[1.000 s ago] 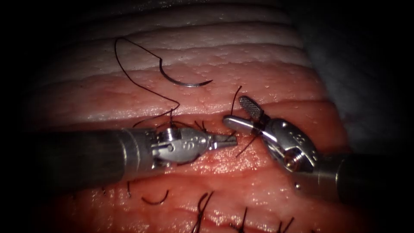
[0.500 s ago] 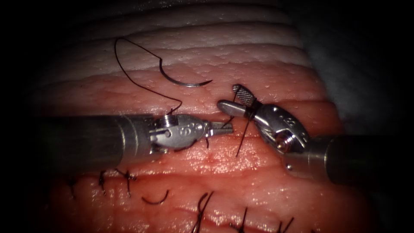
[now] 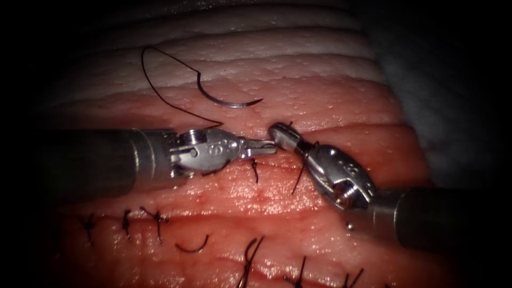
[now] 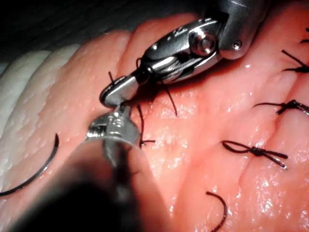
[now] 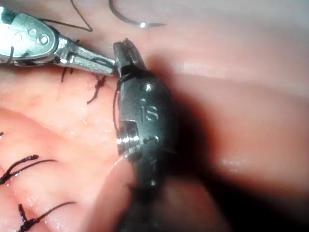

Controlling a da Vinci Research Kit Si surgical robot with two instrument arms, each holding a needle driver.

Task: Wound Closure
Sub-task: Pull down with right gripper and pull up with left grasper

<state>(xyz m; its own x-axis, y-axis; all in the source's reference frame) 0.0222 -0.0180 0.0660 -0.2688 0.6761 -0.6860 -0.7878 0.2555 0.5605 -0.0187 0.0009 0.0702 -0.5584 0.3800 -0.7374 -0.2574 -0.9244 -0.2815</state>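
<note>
Needle [image 3: 229, 101] lies free on the tissue [image 3: 320, 96], well above the two grippers, held by neither and not in the tissue; also seen in the left wrist view [image 4: 34, 169] and right wrist view [image 5: 133, 19]. Thread [image 3: 160, 80] runs from its blunt end in a loop and down toward the left gripper.

Left gripper [image 3: 266, 146]: jaws narrow, closed together; whether they pinch thread, cannot tell. Its tip nearly touches the right gripper's tip.

Right gripper [image 3: 280, 134]: jaws closed on a dark strand of thread, which crosses the base of the jaws and hangs down over the tissue, clear in the right wrist view [image 5: 126, 58].

Finished knots [image 3: 141, 218] with cut ends sit along the closed cut below both tools.
</note>
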